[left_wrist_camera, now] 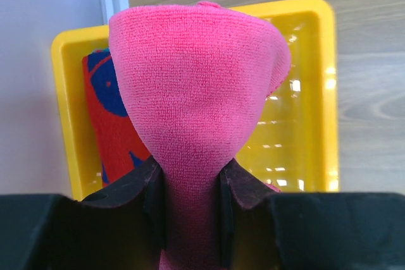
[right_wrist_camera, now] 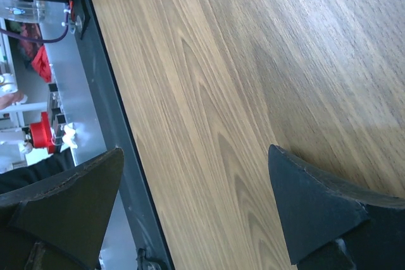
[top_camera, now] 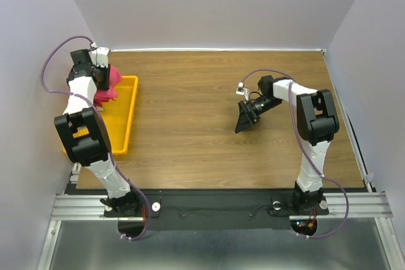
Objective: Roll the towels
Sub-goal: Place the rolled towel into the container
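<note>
Nothing looks rolled yet: the left tool point(left_wrist_camera: 190, 175) pinches the pink towel point(left_wrist_camera: 196, 80), the patterned towel point(left_wrist_camera: 111, 118) lies beneath it, and the right tool point(right_wrist_camera: 195, 156) is wide apart, empty.

Plain towel point(left_wrist_camera: 196, 86): solid pink-red, no print.
Patterned towel point(left_wrist_camera: 109, 128): red ground with navy blue shapes.
Tray point(left_wrist_camera: 315, 61): glossy yellow.
Counter point(top_camera: 202, 93): mid-brown wood grain with darker streaks.
Left claw point(left_wrist_camera: 190, 184), right claw point(right_wrist_camera: 196, 178): black.
Arms point(top_camera: 310, 156): white with black segments.
Cables point(top_camera: 54, 61): purple.
Walls point(top_camera: 215, 4): pale lilac-grey.

Two towels point(left_wrist_camera: 196, 93), one tray point(left_wrist_camera: 319, 93)
</note>
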Controlling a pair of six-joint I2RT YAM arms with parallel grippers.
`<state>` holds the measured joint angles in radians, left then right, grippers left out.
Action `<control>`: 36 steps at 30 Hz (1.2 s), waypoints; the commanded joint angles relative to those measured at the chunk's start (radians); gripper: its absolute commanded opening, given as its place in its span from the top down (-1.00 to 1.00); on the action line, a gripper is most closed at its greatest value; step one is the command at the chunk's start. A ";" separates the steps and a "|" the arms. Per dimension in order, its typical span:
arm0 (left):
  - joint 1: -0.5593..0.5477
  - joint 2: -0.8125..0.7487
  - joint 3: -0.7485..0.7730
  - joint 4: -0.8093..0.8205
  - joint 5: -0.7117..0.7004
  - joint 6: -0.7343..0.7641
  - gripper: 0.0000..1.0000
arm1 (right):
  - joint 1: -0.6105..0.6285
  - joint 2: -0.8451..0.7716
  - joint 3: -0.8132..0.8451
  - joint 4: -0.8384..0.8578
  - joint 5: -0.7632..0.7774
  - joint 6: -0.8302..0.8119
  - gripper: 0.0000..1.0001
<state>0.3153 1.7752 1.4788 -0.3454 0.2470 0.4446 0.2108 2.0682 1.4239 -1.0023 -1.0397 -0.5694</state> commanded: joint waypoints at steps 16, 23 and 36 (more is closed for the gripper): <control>-0.105 0.167 -0.087 0.293 -0.160 -0.040 1.00 | -0.007 -0.019 -0.005 -0.010 -0.003 -0.038 -1.00; -0.114 0.155 -0.139 0.290 -0.137 -0.075 1.00 | -0.014 -0.008 -0.013 -0.021 0.003 -0.055 -1.00; -0.131 0.127 -0.160 0.256 -0.011 -0.139 1.00 | -0.014 0.009 -0.028 -0.027 -0.019 -0.070 -1.00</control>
<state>0.1963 1.9377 1.3151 -0.0628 0.1795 0.3515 0.2024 2.0712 1.4063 -1.0122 -1.0389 -0.6144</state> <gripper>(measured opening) 0.383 0.999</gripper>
